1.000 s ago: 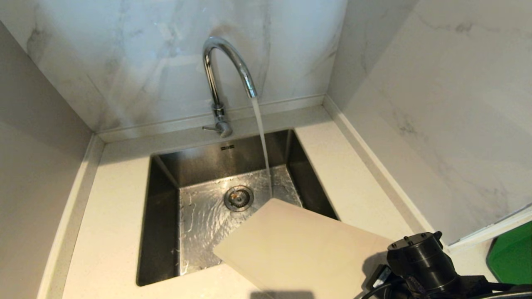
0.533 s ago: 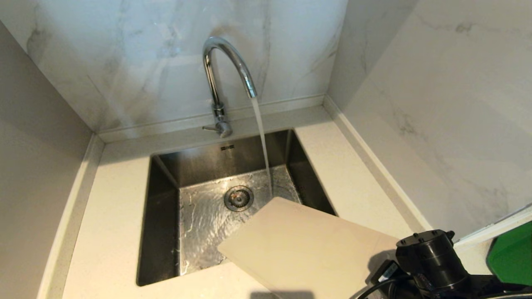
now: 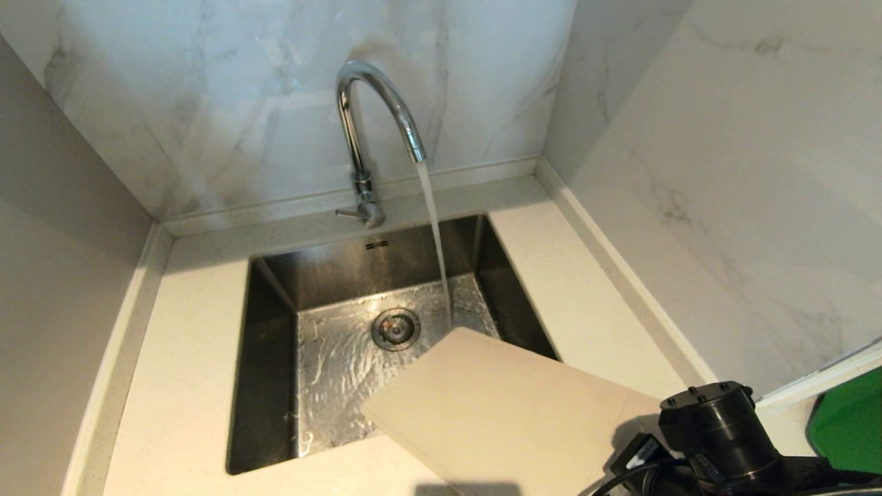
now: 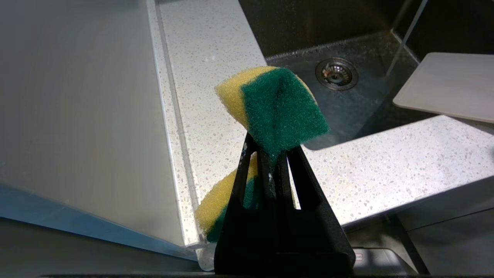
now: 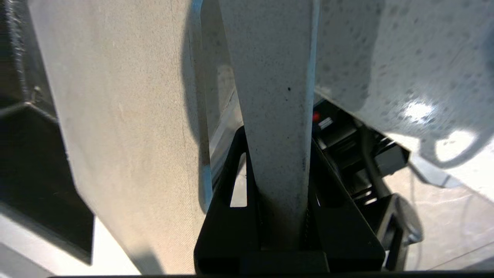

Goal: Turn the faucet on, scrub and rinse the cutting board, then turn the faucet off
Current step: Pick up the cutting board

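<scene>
Chrome faucet running into sink, beige cutting board over sink's front-right corner, right gripper clamped on its edge, left gripper squeezing sponge beside sink.

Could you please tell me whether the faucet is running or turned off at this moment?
Running. A steady stream falls from the faucet spout into the sink, and water ripples across the basin floor.
</scene>
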Tool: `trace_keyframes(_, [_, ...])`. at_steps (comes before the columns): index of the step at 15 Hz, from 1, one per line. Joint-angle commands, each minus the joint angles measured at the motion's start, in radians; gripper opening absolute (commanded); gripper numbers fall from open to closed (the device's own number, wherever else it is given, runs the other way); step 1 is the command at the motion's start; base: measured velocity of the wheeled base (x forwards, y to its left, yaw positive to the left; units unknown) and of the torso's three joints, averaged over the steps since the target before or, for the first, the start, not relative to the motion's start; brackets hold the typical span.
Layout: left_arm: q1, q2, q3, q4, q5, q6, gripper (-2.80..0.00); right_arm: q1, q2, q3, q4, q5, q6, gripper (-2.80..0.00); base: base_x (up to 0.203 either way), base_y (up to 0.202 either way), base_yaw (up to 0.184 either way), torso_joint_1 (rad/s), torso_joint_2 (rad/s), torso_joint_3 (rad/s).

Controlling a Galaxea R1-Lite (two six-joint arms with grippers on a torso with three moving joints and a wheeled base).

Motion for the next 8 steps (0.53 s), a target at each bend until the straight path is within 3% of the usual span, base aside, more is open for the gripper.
trace_keyframes(1, [-0.001,-0.001,0.0,-0.001,0.0,-0.001,-2.8,0.0,-0.003,-0.001,-0.004,0.002,0.021,-2.8,0.0,0.0,0.0,0.0,0.0,0.0])
trace_keyframes(8, [0.0,-0.001,0.0,0.0,0.0,-0.001,-2.8,-0.011,-0.075,-0.001,-0.015,-0.02,0.041,-2.8,0.0,0.0,0.0,0.0,0.0,0.0])
